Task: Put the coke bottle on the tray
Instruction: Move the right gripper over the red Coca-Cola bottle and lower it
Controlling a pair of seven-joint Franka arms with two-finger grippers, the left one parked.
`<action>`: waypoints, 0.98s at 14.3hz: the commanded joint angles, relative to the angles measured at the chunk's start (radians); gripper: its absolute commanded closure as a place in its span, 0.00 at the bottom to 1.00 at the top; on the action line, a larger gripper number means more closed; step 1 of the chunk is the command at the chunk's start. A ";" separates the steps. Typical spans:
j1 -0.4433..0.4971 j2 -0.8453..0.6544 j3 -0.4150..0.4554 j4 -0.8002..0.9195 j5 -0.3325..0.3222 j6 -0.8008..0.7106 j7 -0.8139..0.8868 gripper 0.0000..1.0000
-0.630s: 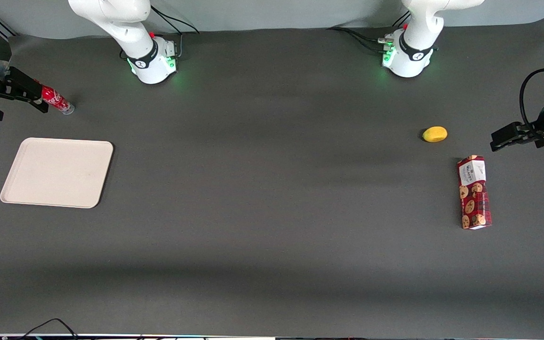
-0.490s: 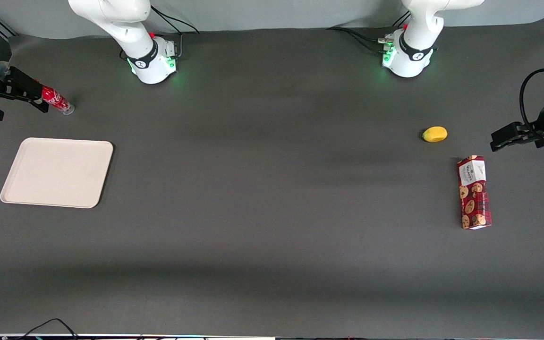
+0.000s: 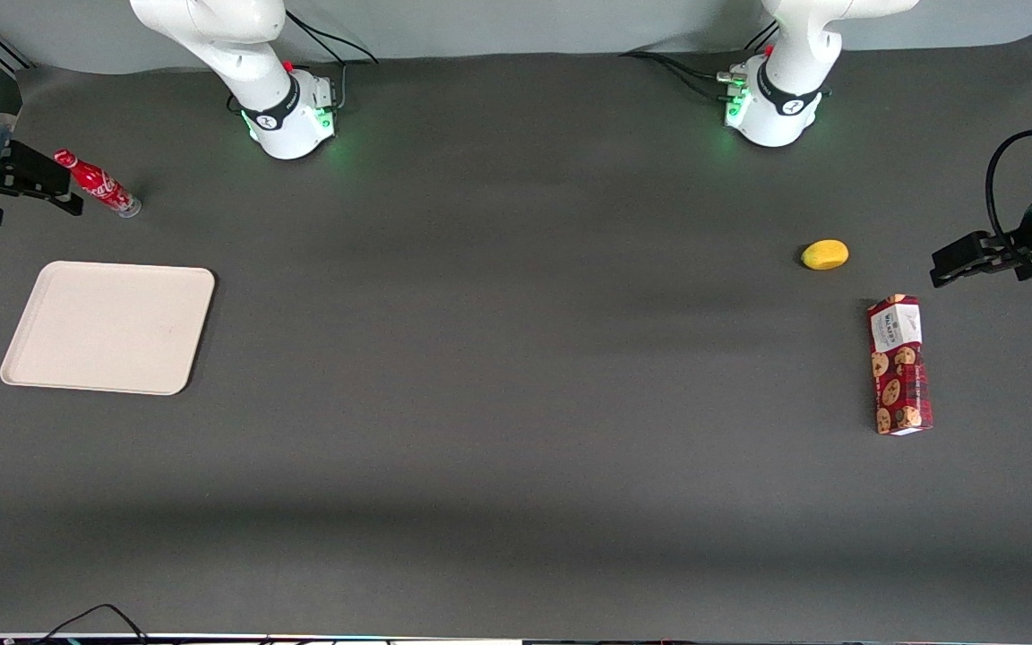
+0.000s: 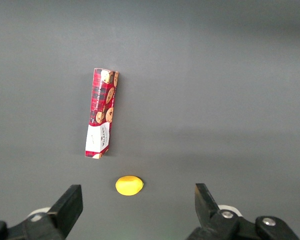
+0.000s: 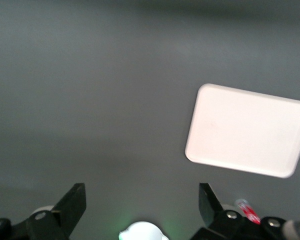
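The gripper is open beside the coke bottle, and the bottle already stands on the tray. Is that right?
Not quite. The front view shows the coke bottle on the bare table, farther from the camera than the tray, which holds nothing. The gripper is open, but high above the table, not beside it.

The tool hangs at the working arm's end of the table, fingers spread wide, high above the level of the upright coke bottle and apart from it. Open table separates the bottle from the tray, which lies nearer the front camera with nothing on it. The lemon and cookie box lie well apart, toward the parked arm's end.
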 commanded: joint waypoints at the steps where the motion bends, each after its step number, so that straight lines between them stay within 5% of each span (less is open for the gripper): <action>1: -0.011 -0.149 -0.118 -0.225 -0.070 0.012 -0.163 0.00; 7: -0.006 -0.455 -0.497 -0.829 -0.279 0.391 -0.453 0.00; 11: 0.009 -0.438 -0.773 -0.994 -0.386 0.661 -0.585 0.00; 14: -0.005 -0.437 -0.852 -1.071 -0.423 0.752 -0.588 0.00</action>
